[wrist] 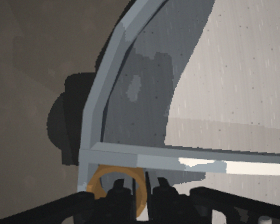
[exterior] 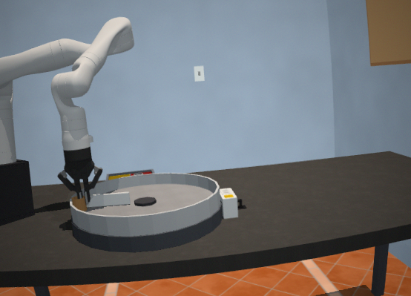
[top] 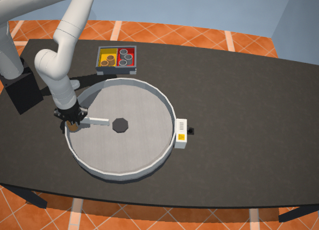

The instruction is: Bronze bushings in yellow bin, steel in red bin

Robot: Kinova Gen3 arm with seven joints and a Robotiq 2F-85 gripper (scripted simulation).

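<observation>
Jaws [top: 75,123] [exterior: 84,199] clamped on the near bushing's wall | bronze bushing [top: 73,127] [exterior: 79,203] [wrist: 113,170]: orange-brown, round-mouthed, hollow, upright

- Behind your table [top: 230,120] [exterior: 297,195] you have a plain blue wall [top: 187,16] [exterior: 260,117], meeting another blue wall [top: 305,33] [exterior: 371,110] at a corner on the picture's right.
- You can spot a white switch plate [exterior: 199,73] on the wall.
- A brown panel [exterior: 389,24] hangs at your upper right in the exterior view.
- Your floor [top: 173,34] [exterior: 241,280] is orange tile with pale strips.
- Your dark tabletop stands on dark legs, throwing a shadow across the tiles.
</observation>
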